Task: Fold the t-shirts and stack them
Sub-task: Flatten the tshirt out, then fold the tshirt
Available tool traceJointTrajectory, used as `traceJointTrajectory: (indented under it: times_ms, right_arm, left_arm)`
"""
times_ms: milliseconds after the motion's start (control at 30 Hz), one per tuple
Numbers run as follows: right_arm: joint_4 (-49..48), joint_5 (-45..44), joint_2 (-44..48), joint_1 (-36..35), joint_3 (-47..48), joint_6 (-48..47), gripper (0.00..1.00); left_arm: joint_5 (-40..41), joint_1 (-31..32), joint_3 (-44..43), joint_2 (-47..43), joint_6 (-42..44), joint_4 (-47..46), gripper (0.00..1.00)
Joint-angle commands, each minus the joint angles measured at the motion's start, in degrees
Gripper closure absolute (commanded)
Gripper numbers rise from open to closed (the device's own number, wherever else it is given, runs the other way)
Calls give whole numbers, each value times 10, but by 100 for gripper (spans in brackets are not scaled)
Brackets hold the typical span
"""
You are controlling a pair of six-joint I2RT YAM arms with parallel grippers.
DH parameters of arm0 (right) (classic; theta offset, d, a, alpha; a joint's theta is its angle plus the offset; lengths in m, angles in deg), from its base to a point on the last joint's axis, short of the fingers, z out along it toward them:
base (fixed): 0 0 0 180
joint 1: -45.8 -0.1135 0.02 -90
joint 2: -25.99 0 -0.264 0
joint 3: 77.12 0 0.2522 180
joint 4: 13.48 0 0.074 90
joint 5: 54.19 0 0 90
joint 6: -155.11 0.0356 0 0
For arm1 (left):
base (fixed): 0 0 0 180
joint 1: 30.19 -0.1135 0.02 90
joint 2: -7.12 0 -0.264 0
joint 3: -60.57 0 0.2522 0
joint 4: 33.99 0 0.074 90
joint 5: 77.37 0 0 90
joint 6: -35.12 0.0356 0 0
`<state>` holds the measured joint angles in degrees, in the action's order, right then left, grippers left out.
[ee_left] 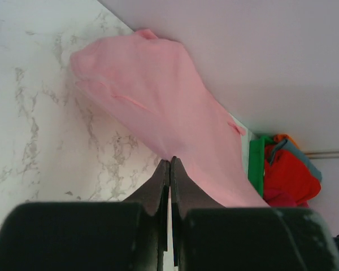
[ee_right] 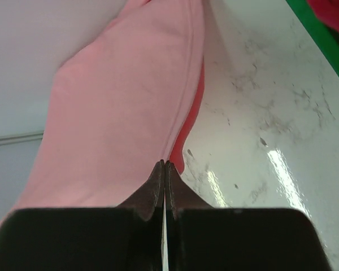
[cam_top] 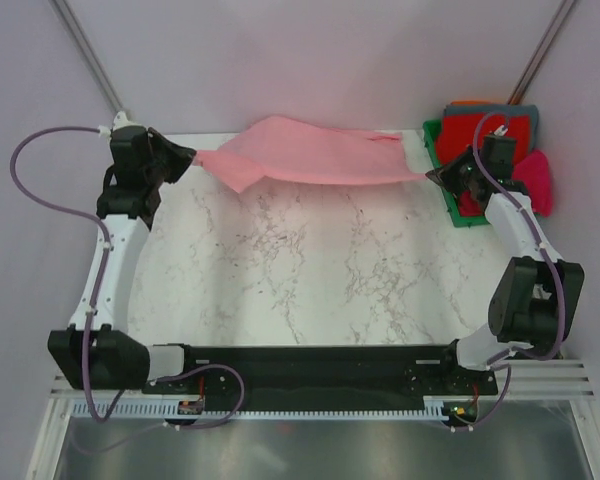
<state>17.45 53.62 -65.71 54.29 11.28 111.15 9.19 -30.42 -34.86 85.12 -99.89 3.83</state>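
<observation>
- The marble-patterned worktop (cam_top: 300,270) lies bare in front of both arms.
- The salmon-pink t-shirt (cam_top: 310,155) hangs stretched along the far edge of the worktop, lifted between the two arms and sagging in the middle.
- The green bin (cam_top: 435,150) sits at the far right corner, holding a pile of other t-shirts (cam_top: 460,135), red on top.
- The left end effector (cam_top: 192,157) is clenched on the shirt's left end.
- The right end effector (cam_top: 430,176) is clenched on its right end, just beside the bin.
</observation>
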Motion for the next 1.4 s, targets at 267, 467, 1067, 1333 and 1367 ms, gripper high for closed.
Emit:
traceJointTrajectory:
  times_ms: [267, 467, 1067, 1333, 1367]
  right_arm:
    - [-54, -91, 269, 1, -297, -45, 100]
    - [-4, -106, 382, 1, -396, -60, 100]
    - [-51, -102, 349, 0, -433, -50, 100]
    - [-100, -145, 229, -60, -360, -6, 100]
    - [-101, -151, 211, -63, -346, -3, 100]
  left_arm:
    - [25, -5, 402, -353, -32, -46, 98]
    - [33, -5, 448, -490, -16, 56, 98]
    - [14, -5, 422, -337, -4, 42, 98]
    - [27, -5, 302, -162, 2, 27, 98]
    - [27, -5, 289, -130, 5, 27, 98]
